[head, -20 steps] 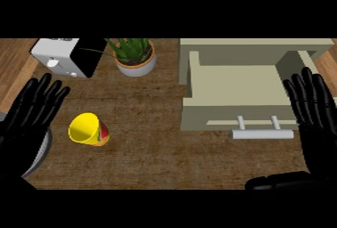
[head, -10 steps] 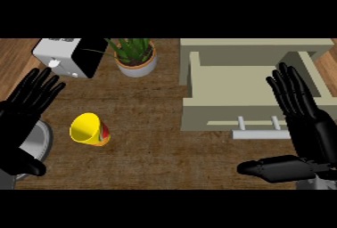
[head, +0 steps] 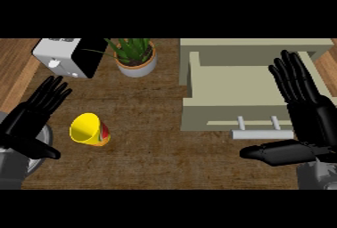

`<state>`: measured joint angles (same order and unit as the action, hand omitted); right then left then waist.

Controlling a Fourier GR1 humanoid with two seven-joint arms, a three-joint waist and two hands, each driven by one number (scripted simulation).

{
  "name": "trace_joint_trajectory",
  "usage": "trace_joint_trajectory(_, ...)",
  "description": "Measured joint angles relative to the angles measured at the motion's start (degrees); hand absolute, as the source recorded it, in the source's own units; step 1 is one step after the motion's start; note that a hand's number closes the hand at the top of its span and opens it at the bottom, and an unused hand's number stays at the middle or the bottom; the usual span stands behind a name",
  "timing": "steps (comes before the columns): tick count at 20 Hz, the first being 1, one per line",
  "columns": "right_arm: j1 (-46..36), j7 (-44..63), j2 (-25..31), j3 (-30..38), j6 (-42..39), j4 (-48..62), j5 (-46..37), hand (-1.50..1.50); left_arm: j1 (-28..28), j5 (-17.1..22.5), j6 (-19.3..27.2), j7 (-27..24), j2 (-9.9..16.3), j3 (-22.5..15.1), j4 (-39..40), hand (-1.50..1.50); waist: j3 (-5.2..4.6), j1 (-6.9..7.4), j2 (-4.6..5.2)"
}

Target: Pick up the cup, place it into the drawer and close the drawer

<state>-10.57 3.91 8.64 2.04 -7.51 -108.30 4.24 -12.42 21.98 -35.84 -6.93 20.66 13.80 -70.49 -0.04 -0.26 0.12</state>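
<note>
A yellow cup (head: 89, 129) stands upright on the wooden counter at the left, its open mouth facing up. My left hand (head: 31, 116) is open just left of the cup, fingers straight and pointing up-right, apart from it. The beige drawer (head: 227, 113) stands pulled open at the right, with a pale bar handle (head: 262, 133) on its front. My right hand (head: 306, 110) is open over the drawer's right side, fingers straight and pointing up, thumb stretched left below the handle.
A white and black toaster (head: 71, 56) stands at the back left. Beside it is a potted green plant (head: 135, 59). Bare counter lies between the cup and the drawer.
Both hands have moved inward. The left hand has come closer to the cup, and the right hand has shifted left over the drawer's right edge. The cup has not moved.
</note>
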Motion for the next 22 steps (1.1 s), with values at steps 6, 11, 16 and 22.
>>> trace_joint_trajectory(6, -2.2, 1.7, 0.9, 1.3, -0.4, -0.6, 0.6, -1.5, -3.2, -9.8, 0.3, -11.2, 0.5, -0.3, 14.2, -1.5, -0.01, -0.25, 0.04)
trace_joint_trajectory(11, -2.7, 0.8, 1.3, 2.4, -1.4, 1.0, 1.2, -1.5, -7.0, -16.1, 1.2, -20.2, 0.9, -1.0, 26.8, -1.5, -0.01, -0.35, 0.08)
trace_joint_trajectory(16, -2.8, 2.0, 1.3, 2.5, -1.5, -0.3, 1.5, -1.5, -10.3, -21.5, 4.9, -28.4, 1.6, -1.9, 39.5, -1.5, -0.06, -0.65, 0.18)
trace_joint_trajectory(22, -3.9, 2.0, 1.3, 2.8, -1.6, 0.6, 1.5, -1.5, -12.2, -25.1, 7.8, -35.8, 2.6, -2.7, 49.1, -1.5, -0.14, -0.94, 0.37)
